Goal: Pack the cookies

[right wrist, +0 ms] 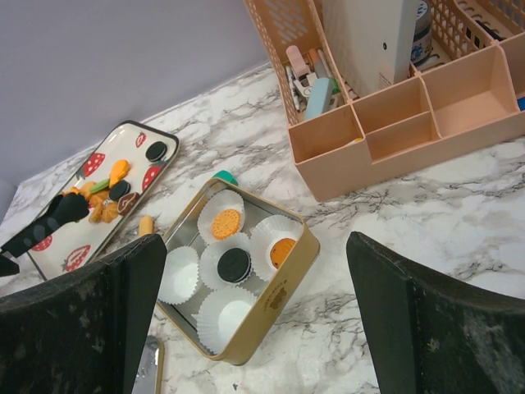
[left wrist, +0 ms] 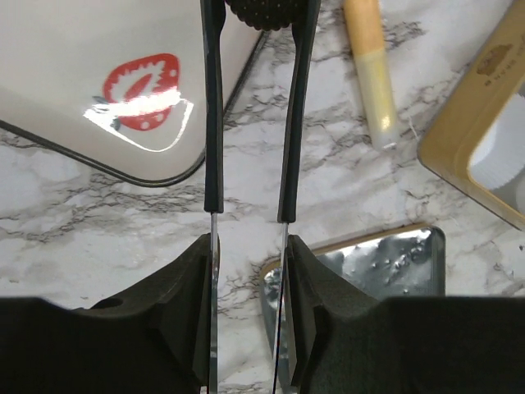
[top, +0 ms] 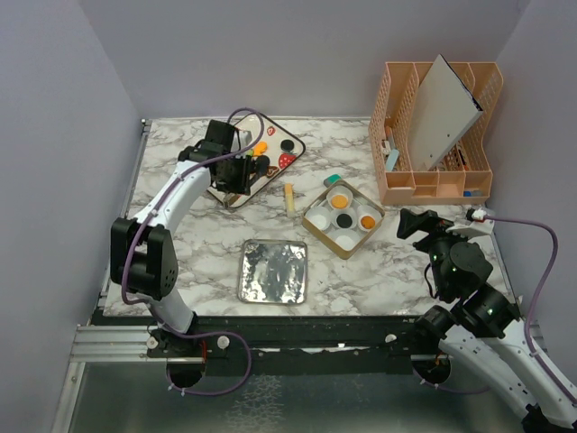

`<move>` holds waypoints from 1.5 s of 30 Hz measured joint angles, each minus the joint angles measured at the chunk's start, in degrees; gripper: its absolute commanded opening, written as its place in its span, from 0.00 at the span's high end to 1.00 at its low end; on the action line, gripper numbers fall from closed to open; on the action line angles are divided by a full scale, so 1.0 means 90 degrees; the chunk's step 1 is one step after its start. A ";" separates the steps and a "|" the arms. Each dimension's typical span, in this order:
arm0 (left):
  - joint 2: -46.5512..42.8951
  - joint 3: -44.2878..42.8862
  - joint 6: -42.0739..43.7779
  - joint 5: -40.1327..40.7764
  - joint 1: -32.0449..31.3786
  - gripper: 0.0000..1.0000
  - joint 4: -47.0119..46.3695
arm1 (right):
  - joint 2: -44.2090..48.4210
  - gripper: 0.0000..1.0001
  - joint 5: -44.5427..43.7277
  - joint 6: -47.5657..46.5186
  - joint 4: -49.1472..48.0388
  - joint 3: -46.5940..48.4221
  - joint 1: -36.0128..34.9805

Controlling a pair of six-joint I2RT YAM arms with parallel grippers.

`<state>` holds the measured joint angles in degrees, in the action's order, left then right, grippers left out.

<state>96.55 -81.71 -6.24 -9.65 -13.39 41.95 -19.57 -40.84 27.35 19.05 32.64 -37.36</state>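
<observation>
Three cookies [right wrist: 234, 264] sit in the tin's [right wrist: 279, 291] paper cups [right wrist: 225, 312], other cups empty; most still lie on the tray [right wrist: 66, 246]. Left gripper [top: 242, 183] is narrow, pinching a black cookie [left wrist: 271, 12] by the tray. Right gripper [right wrist: 258, 320] is wide, holding nothing.

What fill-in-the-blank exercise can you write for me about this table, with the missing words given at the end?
1. In the gold tin, ___ of the white paper cups are filled.
2. The cookie in the tin's middle cup is ___.
3. The cream tray is printed with red ___.
4. The jaws of the right gripper stand ___.

Missing words: three; black; strawberries; open.
</observation>
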 measured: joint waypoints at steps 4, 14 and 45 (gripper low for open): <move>-0.0187 0.0007 0.0070 0.0010 -0.0610 0.75 0.0136 | -0.0027 0.00 0.0000 0.0000 -0.0005 -0.0002 0.0000; -0.0597 0.0002 0.0182 0.0005 -0.2152 0.75 0.0532 | -0.0046 0.00 0.0000 -0.0002 -0.0007 -0.0002 0.0000; 0.0148 -0.0495 0.0585 0.0408 -0.4478 0.66 0.0957 | 0.0058 0.00 0.0000 0.0002 0.0039 0.0000 0.0000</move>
<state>97.89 -86.17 -0.97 -5.98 -53.69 50.57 -19.05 -40.84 27.38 19.40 32.64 -37.36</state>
